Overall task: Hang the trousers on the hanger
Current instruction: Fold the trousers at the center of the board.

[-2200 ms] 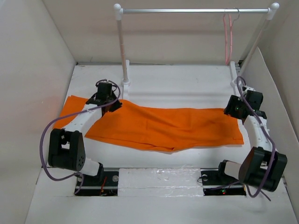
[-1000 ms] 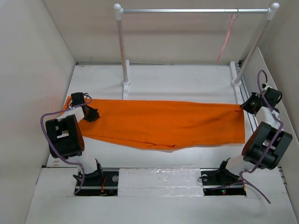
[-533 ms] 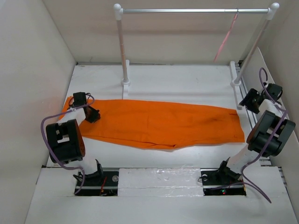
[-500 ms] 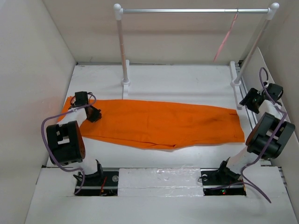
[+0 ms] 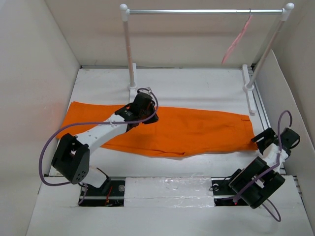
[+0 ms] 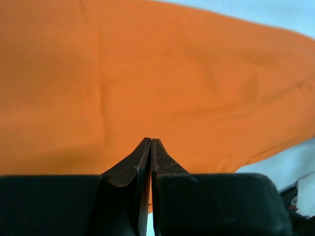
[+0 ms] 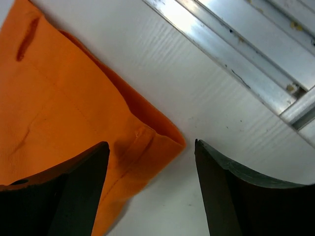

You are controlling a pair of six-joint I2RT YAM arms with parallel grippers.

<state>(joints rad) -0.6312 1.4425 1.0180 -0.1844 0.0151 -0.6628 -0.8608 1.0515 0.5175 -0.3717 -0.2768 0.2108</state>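
The orange trousers (image 5: 197,130) lie flat across the table from left to right. The pale-pink hanger (image 5: 235,42) hangs tilted from the right end of the rail, far behind them. My left gripper (image 5: 138,114) is over the left-middle of the trousers; in the left wrist view it (image 6: 150,141) is shut, empty, and well above the cloth (image 6: 147,73). My right gripper (image 5: 263,139) is at the trousers' near right corner. In the right wrist view it (image 7: 150,143) is open, with its fingers on either side of the hemmed corner (image 7: 147,132).
The metal rail (image 5: 197,11) on white posts (image 5: 129,49) stands at the back. A white post base and a metal track (image 5: 253,101) run along the right side, and the track also shows in the right wrist view (image 7: 246,49). Pale walls enclose the table on the left, right and back.
My left arm has swung from the trousers' left end to over their left-middle. My right arm has pulled back from the far right edge to the near right corner. The hanger swung further left.
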